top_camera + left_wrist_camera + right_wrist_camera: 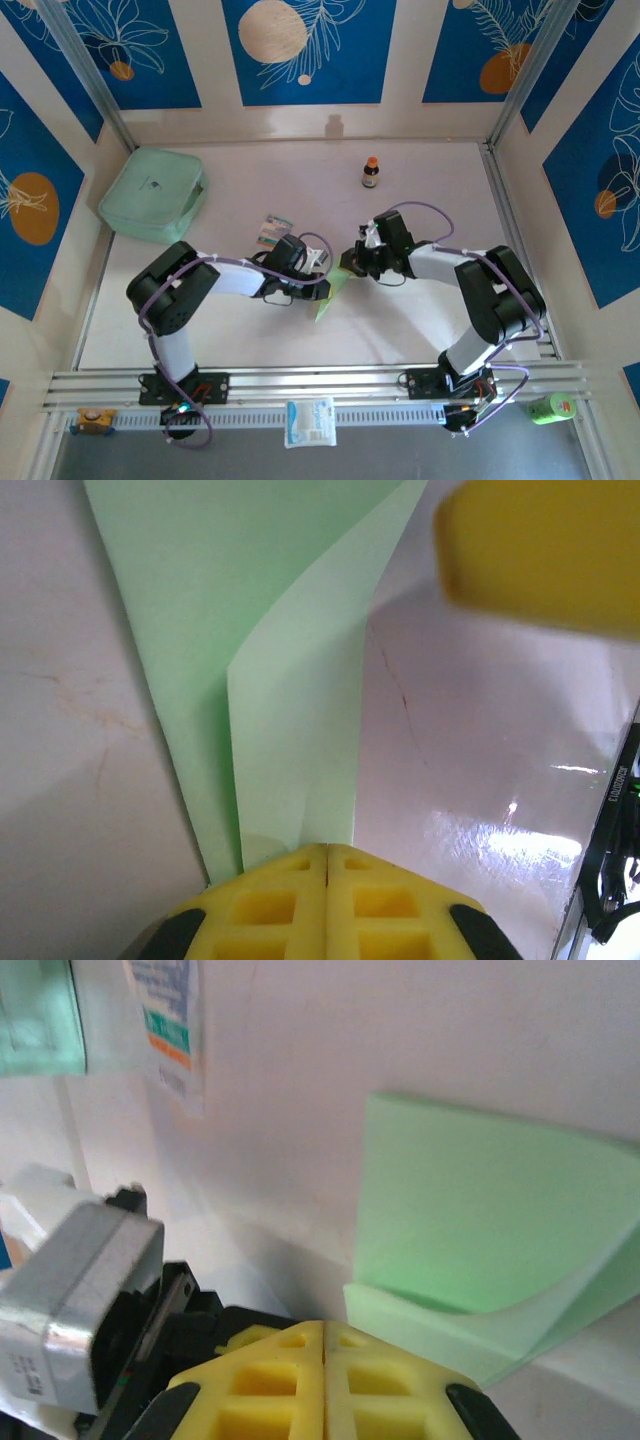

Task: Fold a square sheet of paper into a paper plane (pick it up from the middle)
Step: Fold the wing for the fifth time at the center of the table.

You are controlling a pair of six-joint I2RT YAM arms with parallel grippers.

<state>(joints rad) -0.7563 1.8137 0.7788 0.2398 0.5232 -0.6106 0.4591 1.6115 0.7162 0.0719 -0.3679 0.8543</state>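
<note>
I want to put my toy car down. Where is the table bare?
Bare: the far strip between the mint-green rounded plastic box and the small brown orange-capped bottle, and the near strip between the arm bases. Crowded: the middle, around the pale lime-green paper sheet and the striped packet.

No word or number can be read for certain. In the left wrist view, a black part [612,810] at 3 o'clock carries a line of white capitals running up its edge, too small to spell out. In the right wrist view, a packet [168,1020] at 11 o'clock bears blue print above green and orange bands, all blurred. A grey motor housing [75,1300] at 8 o'clock has a sticker [28,1375] with tiny illegible print. From above, the small bottle [371,173] shows an unreadable label.
</note>
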